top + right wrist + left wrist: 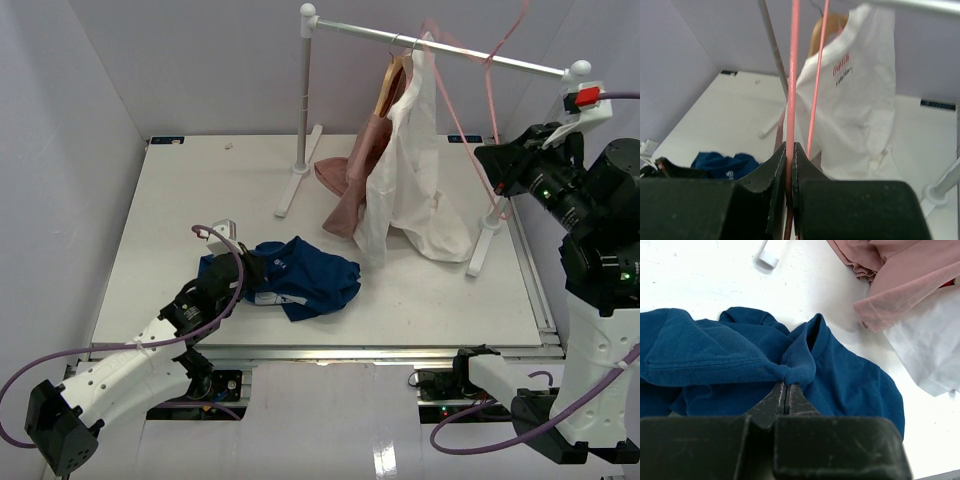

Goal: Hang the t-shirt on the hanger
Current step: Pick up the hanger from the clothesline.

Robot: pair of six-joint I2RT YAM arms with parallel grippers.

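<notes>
The t-shirt (300, 275) lies on the table (180, 200), near and left. Far right stands the rack (304, 100), garments (410, 170) hanging from it, the hanger (793, 75) at its right end.

My left gripper (786, 386) sits low toward the table's (430, 305) front-left corner, pinching the t-shirt (850, 380); my right gripper (790, 150), raised, clamps the hanger (794, 75).

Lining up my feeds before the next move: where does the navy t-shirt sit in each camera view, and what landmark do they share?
Top external: the t-shirt lies crumpled, lower centre-left.
Left wrist: it fills the left and middle, a fold pinched in the left gripper.
Right wrist: small blue patch, lower left.
Shared landmark: the white garment.
</notes>
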